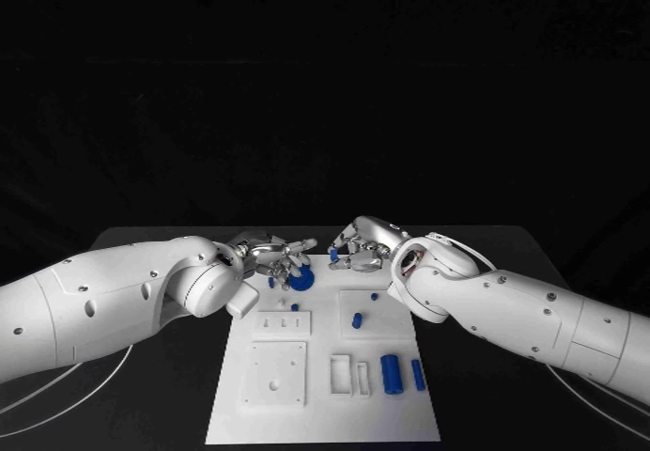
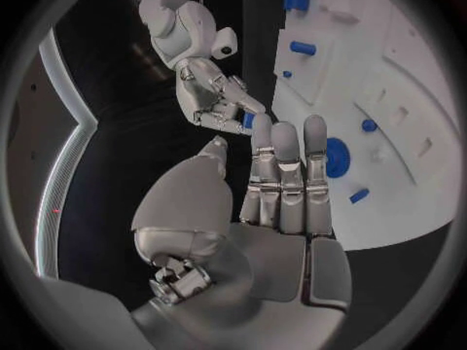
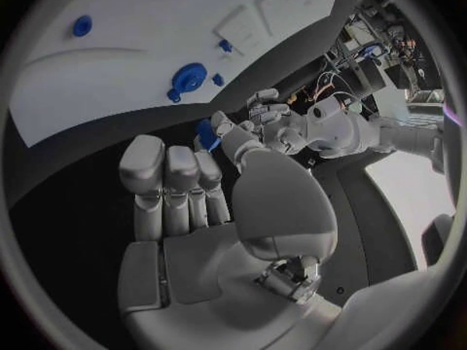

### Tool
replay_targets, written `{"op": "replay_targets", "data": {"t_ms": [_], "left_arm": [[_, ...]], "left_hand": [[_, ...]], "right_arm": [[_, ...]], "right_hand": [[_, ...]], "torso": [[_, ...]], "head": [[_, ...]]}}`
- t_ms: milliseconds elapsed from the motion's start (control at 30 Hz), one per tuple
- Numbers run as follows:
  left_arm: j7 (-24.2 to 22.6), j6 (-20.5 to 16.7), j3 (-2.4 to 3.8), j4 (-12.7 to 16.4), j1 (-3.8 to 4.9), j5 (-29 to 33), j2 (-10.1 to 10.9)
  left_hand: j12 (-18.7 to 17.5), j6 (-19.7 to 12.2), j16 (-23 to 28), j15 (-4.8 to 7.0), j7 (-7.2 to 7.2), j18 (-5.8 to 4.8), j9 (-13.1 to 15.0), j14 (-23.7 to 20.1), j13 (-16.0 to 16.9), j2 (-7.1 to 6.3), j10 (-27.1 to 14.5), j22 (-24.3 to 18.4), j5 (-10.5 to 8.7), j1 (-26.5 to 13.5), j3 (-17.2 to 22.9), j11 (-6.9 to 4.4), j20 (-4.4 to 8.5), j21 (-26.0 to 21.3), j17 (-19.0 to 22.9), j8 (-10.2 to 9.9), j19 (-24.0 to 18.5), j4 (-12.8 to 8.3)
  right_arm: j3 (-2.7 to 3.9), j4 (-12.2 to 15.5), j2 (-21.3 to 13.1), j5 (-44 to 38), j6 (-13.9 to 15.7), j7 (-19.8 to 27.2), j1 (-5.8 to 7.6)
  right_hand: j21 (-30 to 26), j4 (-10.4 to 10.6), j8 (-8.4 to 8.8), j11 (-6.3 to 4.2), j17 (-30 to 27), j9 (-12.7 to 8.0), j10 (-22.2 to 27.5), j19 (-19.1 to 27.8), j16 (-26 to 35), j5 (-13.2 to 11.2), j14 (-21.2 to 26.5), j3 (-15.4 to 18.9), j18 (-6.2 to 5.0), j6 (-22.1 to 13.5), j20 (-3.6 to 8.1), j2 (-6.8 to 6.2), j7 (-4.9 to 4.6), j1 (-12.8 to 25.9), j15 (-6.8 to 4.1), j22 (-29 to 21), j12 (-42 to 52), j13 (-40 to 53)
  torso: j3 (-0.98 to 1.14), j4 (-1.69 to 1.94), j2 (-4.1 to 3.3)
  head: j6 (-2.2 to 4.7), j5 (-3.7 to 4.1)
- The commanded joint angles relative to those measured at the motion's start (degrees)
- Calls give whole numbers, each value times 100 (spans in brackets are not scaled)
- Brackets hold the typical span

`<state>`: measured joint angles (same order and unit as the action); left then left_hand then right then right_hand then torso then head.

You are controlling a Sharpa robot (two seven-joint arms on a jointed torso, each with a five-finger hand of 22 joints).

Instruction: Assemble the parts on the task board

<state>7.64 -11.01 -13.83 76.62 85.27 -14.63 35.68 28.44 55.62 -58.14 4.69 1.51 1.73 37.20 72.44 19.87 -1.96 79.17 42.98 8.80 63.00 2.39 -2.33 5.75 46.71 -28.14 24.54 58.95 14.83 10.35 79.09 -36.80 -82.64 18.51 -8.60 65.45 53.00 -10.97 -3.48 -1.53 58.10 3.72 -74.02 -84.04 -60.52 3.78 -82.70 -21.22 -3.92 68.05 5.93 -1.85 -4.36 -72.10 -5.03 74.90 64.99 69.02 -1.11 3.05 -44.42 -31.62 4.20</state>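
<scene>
The white task board (image 1: 325,413) lies in the middle of the table. A round blue part (image 1: 301,279) sits near its far edge; it is also seen from the wrists (image 2: 337,157) (image 3: 189,76). My two hands meet just beyond that edge. My right hand (image 1: 355,246) pinches a small blue part (image 1: 333,254) at its fingertips, seen in the left wrist view (image 2: 250,120) and in the right wrist view (image 3: 206,132). My left hand (image 1: 271,254) hovers beside it with fingers together and partly curled, close to the part and holding nothing.
More blue parts lie on the board: a thick cylinder (image 1: 390,373), a thin rod (image 1: 417,374), a short piece (image 1: 358,319) and a small peg (image 1: 294,306). White blocks (image 1: 278,373) stand at the near left of the board. Black table surrounds the board.
</scene>
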Motion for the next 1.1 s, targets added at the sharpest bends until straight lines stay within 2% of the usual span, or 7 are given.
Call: {"op": "replay_targets", "data": {"t_ms": [33, 133, 267, 433, 567, 833, 1100], "left_arm": [[200, 233, 4, -5, 17, -237, -51], [203, 231, 4, -3, 17, -345, -85], [217, 200, 4, -2, 16, -440, -107], [247, 162, 4, 2, 16, -546, -118], [276, 152, 3, 5, 16, -611, -130], [329, 143, 3, 14, 15, -690, -148], [368, 185, 3, 16, 15, -738, -151]], "left_hand": [[163, -102, -120, 6, -11, -23, 205, -66, 69, 60, -99, 57, 22, -33, -18, 6, 6, 39, 54, 206, -47, 33], [298, -164, -252, 3, -17, -19, 338, -123, 63, 85, -183, 132, 21, -22, -59, 8, -2, 42, 197, 312, -81, 4], [325, -155, -306, -10, -4, -17, 315, -168, 13, -38, -221, 171, -18, -32, 14, 20, -15, 5, 319, 265, -95, 36], [325, -166, -326, -21, 15, -15, 256, -195, -17, -86, -245, 193, -31, -32, 60, 33, -25, -26, 383, 197, -102, 46], [315, -149, -333, -31, 26, -15, 178, -218, -48, -73, -262, 210, -35, -21, 40, 43, -37, -70, 445, 139, -105, -27], [301, -174, -322, -40, 39, -17, 161, -236, -60, -90, -278, 210, -49, -14, 44, 52, -43, -91, 463, 120, -116, -40], [282, -163, -317, -48, 53, -15, 54, -247, -88, -28, -282, 230, -51, 9, 16, 63, -54, -146, 513, 54, -110, -104]], "right_arm": [[-10, 60, 64, -247, -88, -319, 2], [-22, 113, 111, -272, -105, -367, 3], [-34, 180, 139, -290, -128, -399, 3], [-55, 263, 149, -308, -155, -430, 3], [-63, 307, 157, -315, -161, -447, 3], [-73, 375, 173, -323, -192, -468, 3], [-88, 421, 183, -330, -232, -488, 2]], "right_hand": [[-33, 31, -12, -23, -4, 11, 4, -207, 21, 8, -7, -23, -16, 277, 51, -49, 97, -8, -31, 653, -26, -6], [-34, 44, -11, -23, -3, 11, 4, -209, 23, 10, -8, -33, -15, 277, 52, -59, 96, -15, -32, 654, -27, -7], [-34, 44, -11, -23, -3, 11, 4, -209, 23, 10, -8, -33, -15, 277, 52, -59, 96, -15, -32, 654, -27, -7], [-34, 52, -13, -23, 3, 12, 1, -213, 19, 17, -10, -41, -14, 280, 52, -58, 97, -16, -32, 656, -24, -5], [-34, 52, -13, -23, 3, 12, 1, -213, 19, 17, -10, -41, -14, 280, 52, -58, 97, -16, -32, 656, -24, -5], [-34, 52, -13, -23, 3, 12, 1, -213, 19, 17, -10, -41, -14, 280, 52, -58, 97, -16, -32, 656, -24, -5], [-38, 66, -13, -24, -3, 13, 2, -215, 31, 18, -9, -49, -14, 281, 53, -67, 99, -11, -33, 656, -30, -10]], "torso": [[-9, -2, 13], [-6, 1, 6], [-1, -7, 0], [-2, -9, -7], [0, -4, -8], [-1, -4, -6], [-3, -8, -7]], "head": [[-2, 1], [6, -6], [12, -16], [21, -18], [22, -24], [9, -12], [10, -7]]}}
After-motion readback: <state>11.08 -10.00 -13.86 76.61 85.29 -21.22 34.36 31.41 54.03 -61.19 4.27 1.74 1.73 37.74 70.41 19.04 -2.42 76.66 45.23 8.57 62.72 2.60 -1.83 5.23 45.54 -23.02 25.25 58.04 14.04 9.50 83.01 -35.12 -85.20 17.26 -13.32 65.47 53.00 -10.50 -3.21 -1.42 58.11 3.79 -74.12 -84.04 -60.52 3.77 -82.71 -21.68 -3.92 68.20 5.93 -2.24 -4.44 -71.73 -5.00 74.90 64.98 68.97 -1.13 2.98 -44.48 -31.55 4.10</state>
